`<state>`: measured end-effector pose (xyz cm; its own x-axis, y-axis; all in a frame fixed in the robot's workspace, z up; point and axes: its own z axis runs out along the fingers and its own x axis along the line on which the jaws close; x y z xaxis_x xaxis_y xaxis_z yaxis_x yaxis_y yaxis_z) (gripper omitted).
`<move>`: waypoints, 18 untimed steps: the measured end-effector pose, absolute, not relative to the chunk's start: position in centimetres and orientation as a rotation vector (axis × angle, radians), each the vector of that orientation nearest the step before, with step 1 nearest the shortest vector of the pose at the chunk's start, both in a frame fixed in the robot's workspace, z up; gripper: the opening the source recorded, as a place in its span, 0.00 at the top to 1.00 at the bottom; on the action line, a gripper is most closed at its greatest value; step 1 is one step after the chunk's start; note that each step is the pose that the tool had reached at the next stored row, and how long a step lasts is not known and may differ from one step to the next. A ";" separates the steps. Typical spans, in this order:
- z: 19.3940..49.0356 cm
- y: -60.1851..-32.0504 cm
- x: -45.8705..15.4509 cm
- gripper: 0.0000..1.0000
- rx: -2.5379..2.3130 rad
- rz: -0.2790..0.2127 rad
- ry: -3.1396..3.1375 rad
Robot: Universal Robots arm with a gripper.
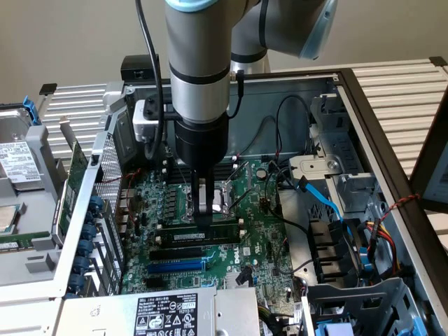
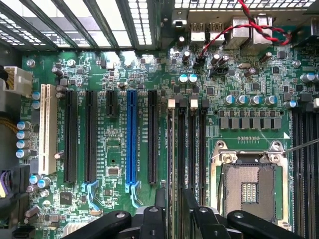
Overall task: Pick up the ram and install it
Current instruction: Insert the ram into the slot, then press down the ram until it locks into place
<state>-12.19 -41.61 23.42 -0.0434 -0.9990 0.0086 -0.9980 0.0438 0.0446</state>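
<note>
One gripper [image 1: 204,213] stands straight down over the motherboard [image 1: 266,245], its fingers [image 1: 204,199] open above the ram [image 1: 203,233], which lies along a black slot [image 1: 183,252] near the board's middle (just beside the CPU socket [image 1: 220,199]). Seen from the wrist, the ram [image 2: 172,169] runs edge-on between the fingertips [image 2: 160,199], with the blue slot [image 2: 131,137] near.
</note>
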 end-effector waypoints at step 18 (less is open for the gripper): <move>24.5 -41.6 -12.3 0.72 2.133 -0.049 -2.228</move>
